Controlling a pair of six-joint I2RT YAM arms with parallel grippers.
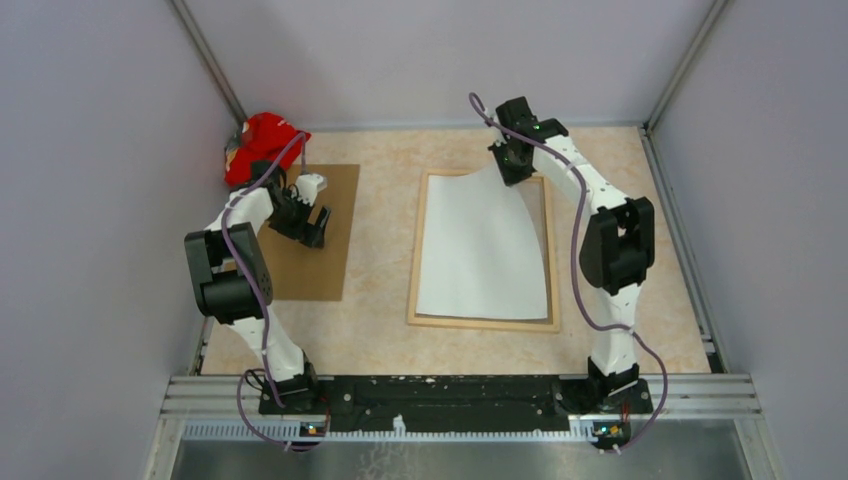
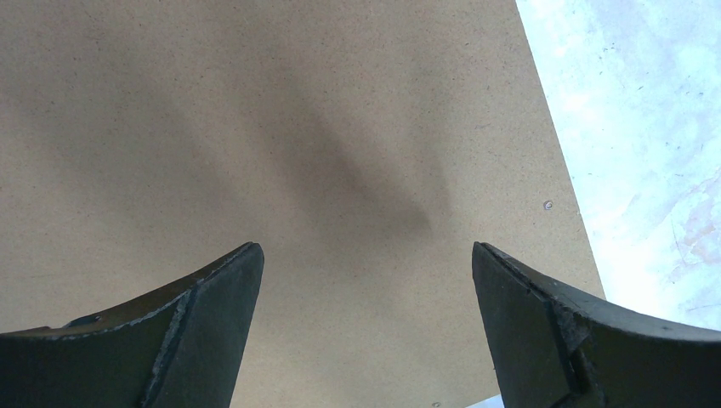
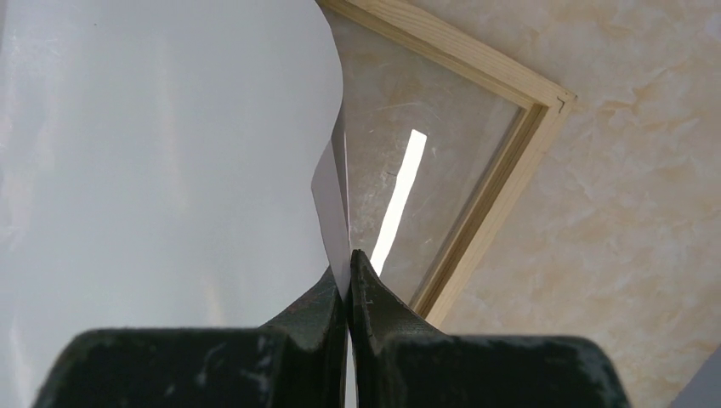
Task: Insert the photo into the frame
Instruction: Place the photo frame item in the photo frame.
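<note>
1. The photo point(image 1: 480, 250) lies with its plain whitish back up inside the frame point(image 1: 480, 323), right of the table's point(image 1: 380, 330) centre. Its left and near edges run just inside the left and near rails.
2. I judge the task mostly done: most of the sheet looks flat within the rails, but the far right corner is lifted and not yet seated.
3. That raised corner curls up and inward. The right edge bows toward the middle, so a patch of shiny pane point(image 3: 425, 127) shows bare in the frame's far right corner.
4. The right gripper point(image 1: 512, 160) hangs over the far rail with its fingers pressed together, pinching the thin edge of the lifted corner.
5. What is left, as I read it: lower the corner into the far right angle of the frame, let go, and check that the sheet lies flat.
6. The sheet is thin and limp and bends freely where it is held. The printed side is not visible.
7. The left gripper point(image 1: 310, 215) hovers spread wide and holding nothing over the brown backing board point(image 1: 320, 270), well to the left of the frame.
8. A red object point(image 1: 262, 140) sits at the far left corner, beyond the board.
</note>
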